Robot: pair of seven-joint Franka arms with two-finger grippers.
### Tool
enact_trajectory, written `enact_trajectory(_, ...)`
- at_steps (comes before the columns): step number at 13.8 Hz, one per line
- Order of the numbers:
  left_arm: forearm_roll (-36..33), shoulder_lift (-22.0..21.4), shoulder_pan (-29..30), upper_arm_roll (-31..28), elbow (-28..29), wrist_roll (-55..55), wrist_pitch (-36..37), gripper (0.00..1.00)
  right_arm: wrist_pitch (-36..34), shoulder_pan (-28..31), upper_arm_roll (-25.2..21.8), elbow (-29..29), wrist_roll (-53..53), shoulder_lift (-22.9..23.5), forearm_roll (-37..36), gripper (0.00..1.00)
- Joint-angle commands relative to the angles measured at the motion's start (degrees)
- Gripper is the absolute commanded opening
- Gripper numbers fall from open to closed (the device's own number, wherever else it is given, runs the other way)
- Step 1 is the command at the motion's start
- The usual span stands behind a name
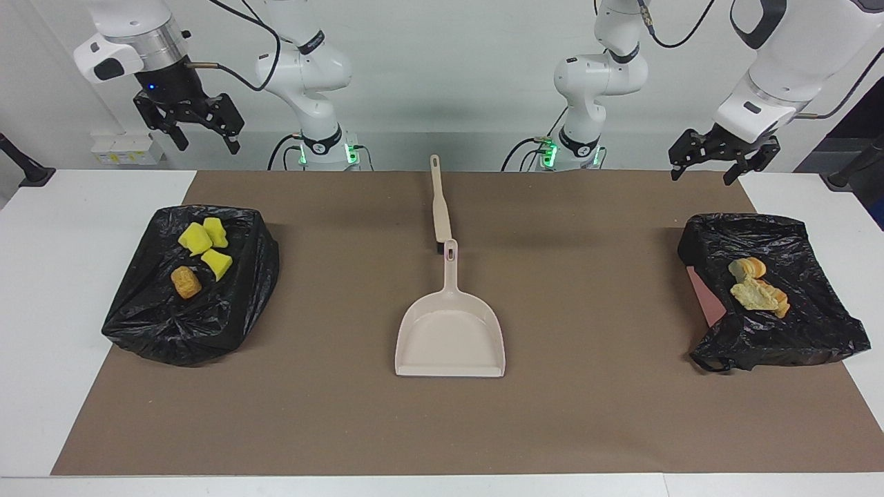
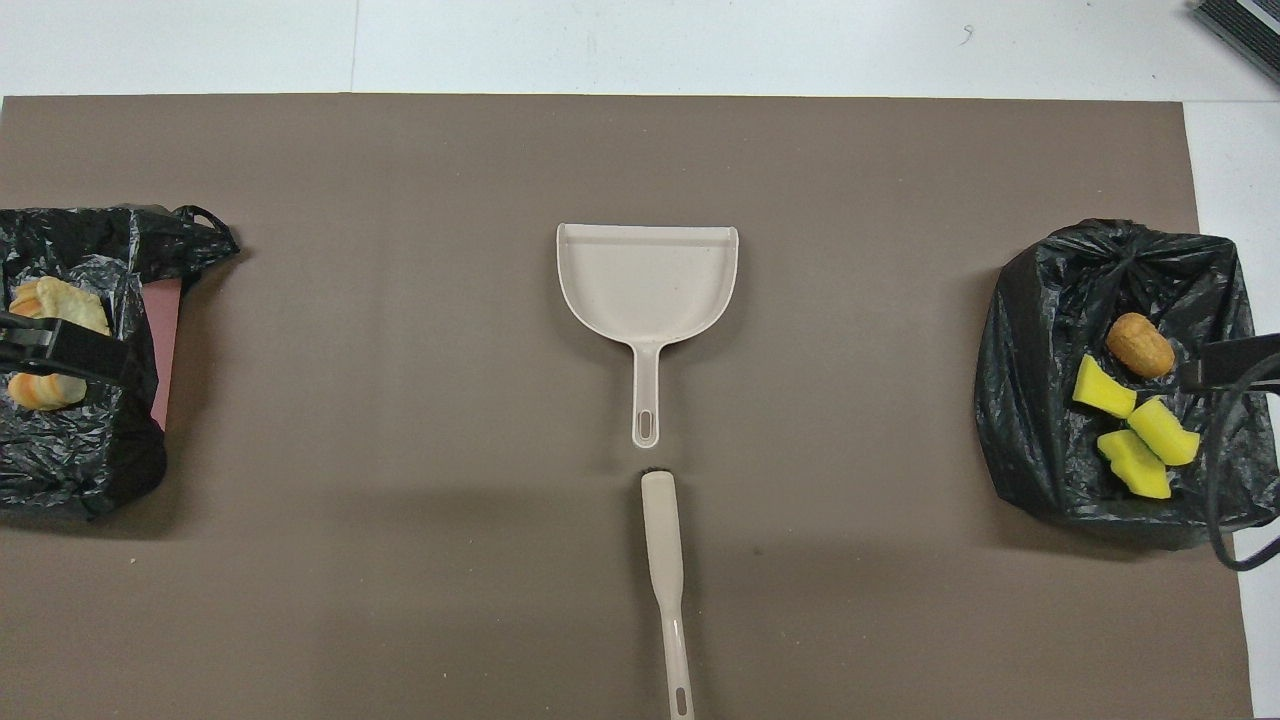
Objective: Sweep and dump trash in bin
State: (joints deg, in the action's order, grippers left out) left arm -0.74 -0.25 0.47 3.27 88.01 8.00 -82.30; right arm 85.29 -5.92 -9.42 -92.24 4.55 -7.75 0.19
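The trash lies on two black-bagged bins. Three yellow sponge chunks point(image 1: 205, 244) point(image 2: 1135, 430) and a brown roll point(image 1: 186, 282) point(image 2: 1139, 344) rest on the bin point(image 1: 159, 324) point(image 2: 1030, 400) at the right arm's end. Pale and orange bread lumps point(image 1: 757, 290) point(image 2: 45, 345) rest on the bin point(image 1: 808, 331) point(image 2: 80, 470) at the left arm's end. My right gripper point(image 1: 207, 145) hangs open high beside its bin. My left gripper point(image 1: 701, 176) hangs open above the mat's corner, holding nothing.
A beige dustpan point(image 1: 450, 335) point(image 2: 648, 280) lies mid-mat, its handle toward the robots. In line with it, nearer the robots, lies a beige brush handle point(image 1: 440, 207) point(image 2: 665, 560). The brown mat point(image 1: 587, 414) covers most of the white table.
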Motion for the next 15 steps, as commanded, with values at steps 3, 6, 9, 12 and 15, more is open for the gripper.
enact_trajectory(3, -0.4, -0.5, -0.7, -0.5, -0.5, 0.7, 1.3, 1.00, -0.8, 0.6, 0.3, 0.0, -1.4, -0.6, 0.9, 1.00)
enact_trajectory(6, -0.3, -0.5, -0.7, -0.5, -0.4, 0.7, 1.3, 1.00, -0.9, 0.6, 0.3, 0.0, -1.4, -0.6, 0.9, 1.00)
enact_trajectory(9, -0.2, -0.5, -0.7, -0.5, -0.4, 0.7, 1.2, 1.00, -0.8, 0.6, 0.3, 0.0, -1.4, -0.6, 0.9, 1.00)
enact_trajectory(12, -0.2, -0.5, -0.6, -0.5, -0.4, 0.7, 1.3, 1.00, -0.8, 0.6, 0.3, 0.0, -1.4, -0.6, 0.9, 1.00)
enact_trajectory(15, -0.1, -0.6, -0.6, -0.5, -0.2, 0.7, 0.6, 1.00, -0.8, 0.6, 0.3, 0.0, -1.4, -0.6, 0.9, 1.00)
